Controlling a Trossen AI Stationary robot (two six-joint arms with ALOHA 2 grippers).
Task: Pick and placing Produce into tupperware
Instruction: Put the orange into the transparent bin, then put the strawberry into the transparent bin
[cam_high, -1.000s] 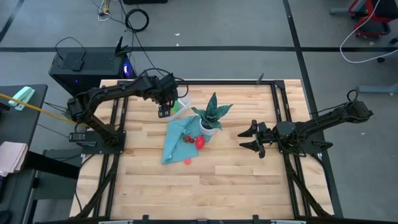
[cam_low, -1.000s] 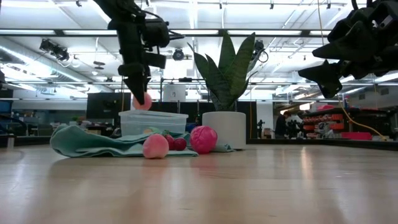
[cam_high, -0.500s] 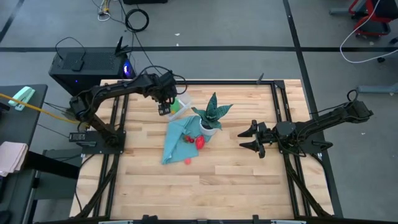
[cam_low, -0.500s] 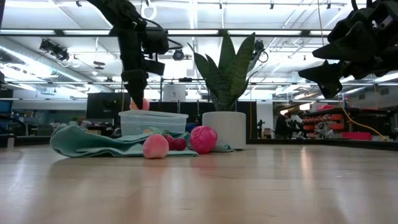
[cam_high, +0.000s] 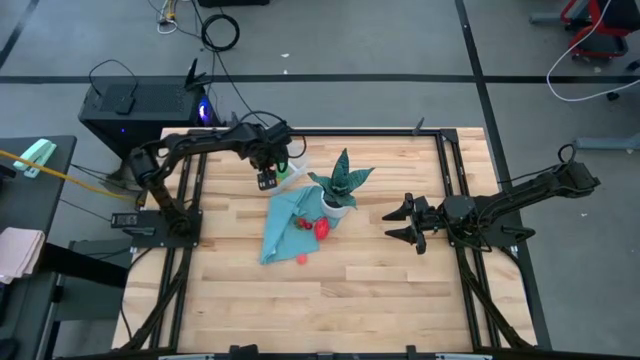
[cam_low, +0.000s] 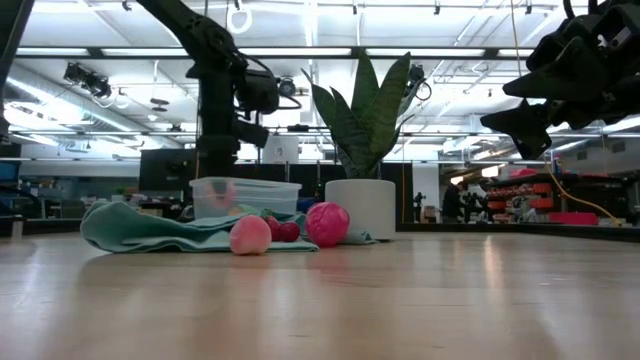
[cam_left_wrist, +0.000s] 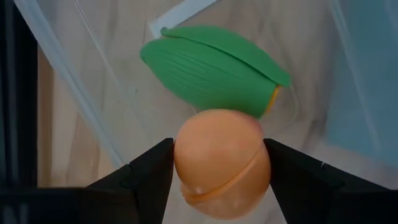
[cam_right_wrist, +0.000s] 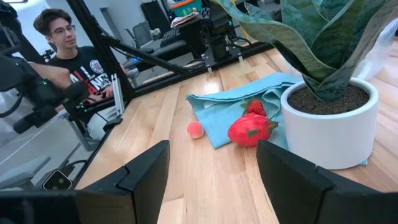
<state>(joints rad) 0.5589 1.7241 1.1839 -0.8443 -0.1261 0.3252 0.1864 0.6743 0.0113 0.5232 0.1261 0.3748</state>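
My left gripper (cam_high: 267, 172) stands over the clear tupperware (cam_high: 291, 167) at the far middle of the table, shut on the round orange fruit (cam_left_wrist: 222, 162). In the low view the fruit (cam_low: 222, 190) shows through the tupperware's wall (cam_low: 265, 196). A green produce piece (cam_left_wrist: 211, 68) lies on the tupperware's floor. The larger red piece (cam_high: 322, 228) and a small red one (cam_high: 305, 223) rest on the teal cloth (cam_high: 280, 228). The tiny pinkish piece (cam_high: 301, 260) sits on the wood. My right gripper (cam_high: 400, 222) hangs open above the table's right half. My left gripper pinches the orange fruit across its round sides (cam_left_wrist: 181, 163), one finger (cam_left_wrist: 149, 171) on each side. The fingers come from above, pointing down into the tupperware. The fruit sits below the rim beside the green piece; whether it touches the floor I cannot tell.
A spiky plant in a white pot (cam_high: 338, 205) stands just right of the tupperware and cloth. A person (cam_right_wrist: 59, 43) sits beyond the table's edge in the right wrist view. Bare wood (cam_high: 350, 290) lies toward the near edge and between the pot and my right gripper.
My left gripper has gone down with the orange fruit, from above the tupperware's rim to inside its walls. It has stayed shut on the fruit.
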